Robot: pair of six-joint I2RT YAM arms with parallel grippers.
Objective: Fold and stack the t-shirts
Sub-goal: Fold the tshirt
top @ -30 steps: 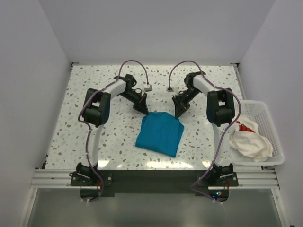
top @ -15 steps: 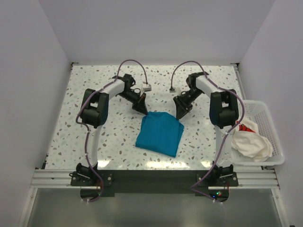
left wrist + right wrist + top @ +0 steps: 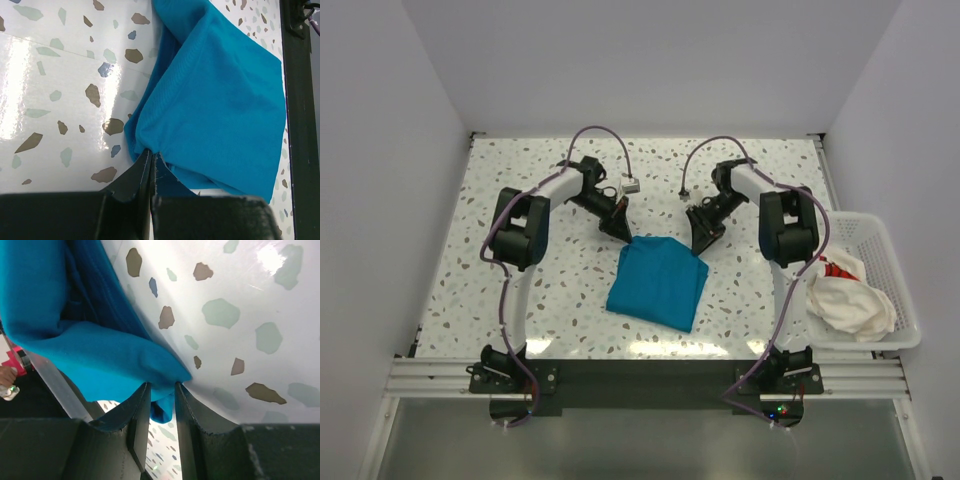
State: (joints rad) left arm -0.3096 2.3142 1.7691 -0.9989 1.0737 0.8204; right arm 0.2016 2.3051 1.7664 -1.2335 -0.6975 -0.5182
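Note:
The teal-blue t-shirt (image 3: 660, 283) lies folded into a rough rectangle on the speckled table. My left gripper (image 3: 619, 231) is at its far left corner. In the left wrist view the jaws (image 3: 151, 153) are pressed together on the cloth edge (image 3: 220, 95). My right gripper (image 3: 701, 240) is at the far right corner. In the right wrist view its fingers (image 3: 161, 388) stand a little apart with a thick fold of the teal cloth (image 3: 100, 355) between them. The white t-shirt with red marks (image 3: 848, 298) lies crumpled in the basket.
The white mesh basket (image 3: 881, 236) stands off the table's right edge. The black front rail (image 3: 650, 372) runs along the near edge. White walls close in the back and both sides.
Both arms have shifted slightly at the elbows. The grippers stay at the shirt's far corners, and the shirt lies as before.

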